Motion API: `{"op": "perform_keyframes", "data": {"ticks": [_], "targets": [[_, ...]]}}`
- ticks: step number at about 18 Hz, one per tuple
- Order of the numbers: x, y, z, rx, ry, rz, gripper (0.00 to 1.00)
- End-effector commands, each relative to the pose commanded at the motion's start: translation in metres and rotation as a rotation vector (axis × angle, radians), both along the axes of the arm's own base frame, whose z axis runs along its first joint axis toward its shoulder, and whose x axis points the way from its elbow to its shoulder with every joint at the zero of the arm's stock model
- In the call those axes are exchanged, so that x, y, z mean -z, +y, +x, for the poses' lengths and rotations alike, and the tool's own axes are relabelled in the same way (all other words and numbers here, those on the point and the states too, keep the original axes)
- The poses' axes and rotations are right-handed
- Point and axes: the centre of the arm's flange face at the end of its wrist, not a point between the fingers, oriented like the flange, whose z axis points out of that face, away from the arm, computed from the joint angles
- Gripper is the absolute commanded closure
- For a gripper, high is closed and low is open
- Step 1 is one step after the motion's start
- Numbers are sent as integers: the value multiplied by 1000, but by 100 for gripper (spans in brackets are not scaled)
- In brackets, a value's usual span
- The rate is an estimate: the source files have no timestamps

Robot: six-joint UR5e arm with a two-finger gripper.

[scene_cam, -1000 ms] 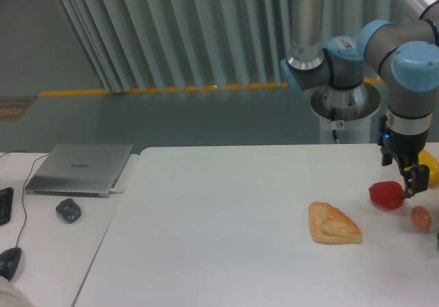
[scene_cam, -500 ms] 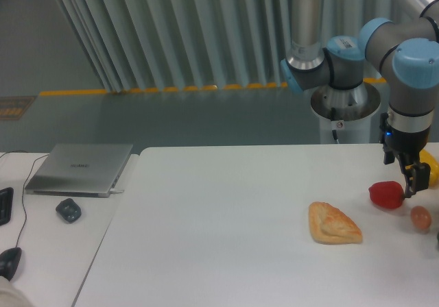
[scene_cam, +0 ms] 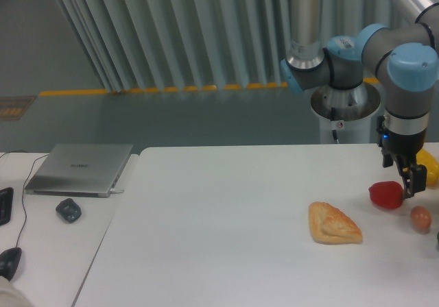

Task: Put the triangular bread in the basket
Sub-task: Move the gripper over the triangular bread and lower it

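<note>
The triangular bread (scene_cam: 333, 223), golden-brown and puffy, lies flat on the white table (scene_cam: 226, 238) right of centre. My gripper (scene_cam: 409, 183) hangs at the right, above and to the right of the bread, its fingers pointing down high above the table, seen against the right end of the red pepper (scene_cam: 386, 194). The fingers are dark and seen edge-on, so whether they are open or shut does not show. Nothing hangs from them. The basket is out of view.
A small brown egg (scene_cam: 420, 217) sits right of the pepper. A yellow object (scene_cam: 430, 168) lies by the right edge behind the gripper. On the left side table are a closed laptop (scene_cam: 79, 168), a small dark object (scene_cam: 68, 210) and a mouse (scene_cam: 9, 260).
The gripper and its wrist have shifted a few pixels to the left. The bread, pepper and egg have not moved.
</note>
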Motion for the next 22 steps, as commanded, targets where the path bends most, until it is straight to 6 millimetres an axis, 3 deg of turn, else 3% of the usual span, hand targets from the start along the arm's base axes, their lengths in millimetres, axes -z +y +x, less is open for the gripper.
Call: {"op": "perform_keyframes", "data": {"ticks": [3,5,8,11,17,20,22], "targets": [[7,12,8,-66,-9,1,0],[21,32,21,-27,-14,-14,0],[30,45,27,-4,-9,-8,0],[52,66,46,50,-4,-35,0],[79,64,58,-7,-37,-78,0],[87,71,67,-133,-46,-78,0],[94,79,71,-127,-39,-74,0]]}}
